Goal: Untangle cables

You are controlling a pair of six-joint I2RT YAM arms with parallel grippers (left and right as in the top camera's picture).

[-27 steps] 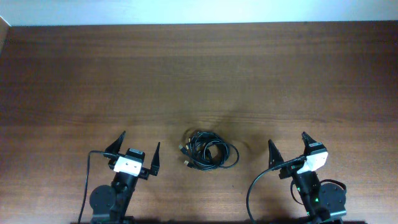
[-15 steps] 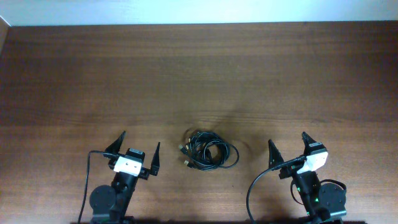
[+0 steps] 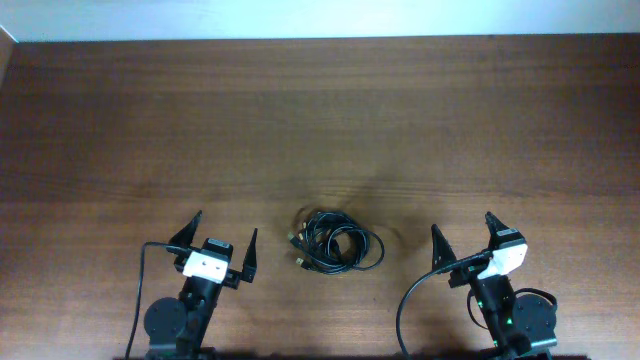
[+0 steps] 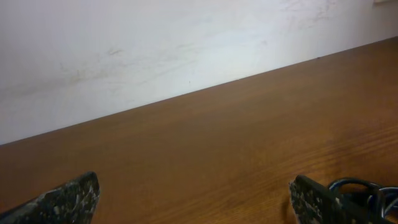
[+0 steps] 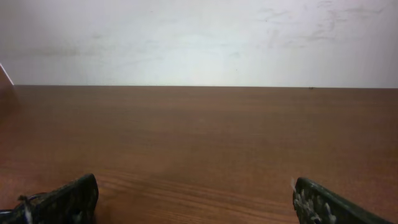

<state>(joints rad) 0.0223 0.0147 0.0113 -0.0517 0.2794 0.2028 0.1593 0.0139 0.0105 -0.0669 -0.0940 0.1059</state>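
Overhead view: the cables [image 3: 335,248] lie as one small tangled black coil on the wooden table [image 3: 320,120], near the front edge & roughly btw the two arms. A couple of small plug ends poke out on the coil's left side; they're black w/ metal tips. Nothing touches the coil.

Left gripper [image 3: 226,223] sits at the front-left, jaws spread wide apart w/ nothing btw them, tips pointing toward the far edge. The coil is near its right side, clear of the nearer finger. Right gripper [image 3: 460,221] sits front-right, jaws likewise wide apart & empty, coil near its left side, not touching. A thicker black wire [image 3: 405,305] loops out from the right arm's base; a similar one runs down beside the left arm.

Left wrist view: both fingers [image 4: 68,202] show at the bottom corners, bare table btw them, white wall [image 4: 186,43] beyond. A loop of the cables [image 4: 357,186] peeks in at bottom right, just past the right-hand finger.

Right wrist view: fingers [image 5: 323,202] far apart, w/ a bit of the cables [image 5: 18,204] at the bottom left corner, next to the left-hand finger
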